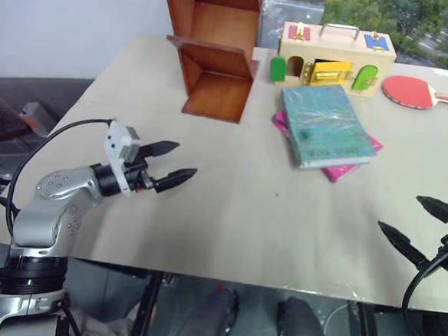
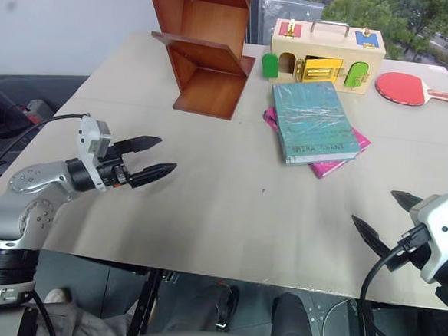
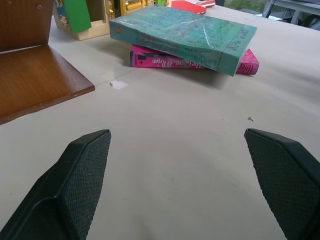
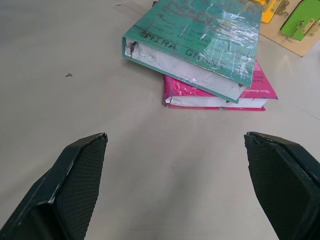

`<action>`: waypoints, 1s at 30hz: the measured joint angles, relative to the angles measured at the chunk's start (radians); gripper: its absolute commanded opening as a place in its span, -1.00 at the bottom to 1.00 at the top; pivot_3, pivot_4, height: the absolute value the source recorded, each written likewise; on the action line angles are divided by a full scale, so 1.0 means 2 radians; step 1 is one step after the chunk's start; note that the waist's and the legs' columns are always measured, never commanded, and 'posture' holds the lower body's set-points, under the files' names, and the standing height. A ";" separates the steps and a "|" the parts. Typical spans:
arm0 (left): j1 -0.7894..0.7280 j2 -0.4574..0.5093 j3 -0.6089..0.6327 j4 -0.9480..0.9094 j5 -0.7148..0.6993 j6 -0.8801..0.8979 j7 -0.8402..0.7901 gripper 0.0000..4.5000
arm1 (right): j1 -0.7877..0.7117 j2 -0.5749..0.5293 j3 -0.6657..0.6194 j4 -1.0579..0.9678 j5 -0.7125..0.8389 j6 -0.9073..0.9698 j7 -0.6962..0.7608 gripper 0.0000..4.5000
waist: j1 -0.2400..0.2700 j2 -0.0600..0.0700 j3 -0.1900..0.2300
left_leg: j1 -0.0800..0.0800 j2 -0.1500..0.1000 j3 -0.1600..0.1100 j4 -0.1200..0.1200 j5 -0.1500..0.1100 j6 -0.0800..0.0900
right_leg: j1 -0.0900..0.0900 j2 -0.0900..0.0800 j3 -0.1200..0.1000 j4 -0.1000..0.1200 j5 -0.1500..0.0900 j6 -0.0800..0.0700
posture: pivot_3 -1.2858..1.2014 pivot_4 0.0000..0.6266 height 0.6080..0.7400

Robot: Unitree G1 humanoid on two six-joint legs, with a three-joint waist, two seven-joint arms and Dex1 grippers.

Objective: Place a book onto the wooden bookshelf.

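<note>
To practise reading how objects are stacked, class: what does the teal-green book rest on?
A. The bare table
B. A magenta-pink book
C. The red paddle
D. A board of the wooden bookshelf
B: the teal-green book lies flat on top of the magenta-pink book, whose edges stick out beneath it, beside the wooden bookshelf rather than on it.

Looking down from head height over the table (image 1: 229, 207), both wrist views low and close, sharing the book (image 4: 200, 37).
</note>
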 measured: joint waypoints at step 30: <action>-0.066 -0.065 -0.072 -0.012 0.009 -0.010 0.013 1.00 | -0.586 0.042 0.378 0.561 -0.235 -0.075 -0.154 -0.97 | -0.016 0.000 0.000 | -0.003 -0.001 0.000 -0.001 0.001 -0.002 | -0.001 0.001 -0.001 -0.004 0.000 0.000 | 0.03 -0.52 1.00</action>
